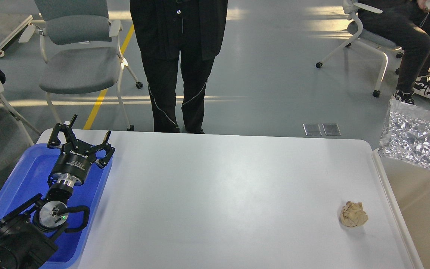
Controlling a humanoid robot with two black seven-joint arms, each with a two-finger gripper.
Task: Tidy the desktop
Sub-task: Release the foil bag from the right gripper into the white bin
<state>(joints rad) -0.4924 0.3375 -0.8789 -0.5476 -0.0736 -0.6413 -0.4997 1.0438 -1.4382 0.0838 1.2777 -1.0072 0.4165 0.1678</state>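
Note:
The white desktop [222, 194] fills the middle of the head view. A crumpled beige paper ball [354, 213] lies on it near the right edge. A crinkled silver foil bag [420, 147] hangs at the far right, past the desktop's edge and above the off-white bin [388, 188]. What holds the bag is out of view, and my right gripper does not show. My left gripper [81, 135] is open and empty, fingers spread, above the far end of the blue tray [32, 172].
A person in black [179, 56] stands just behind the desktop's far edge. A grey chair [77, 56] stands at the back left. A seated person [405, 33] is at the back right.

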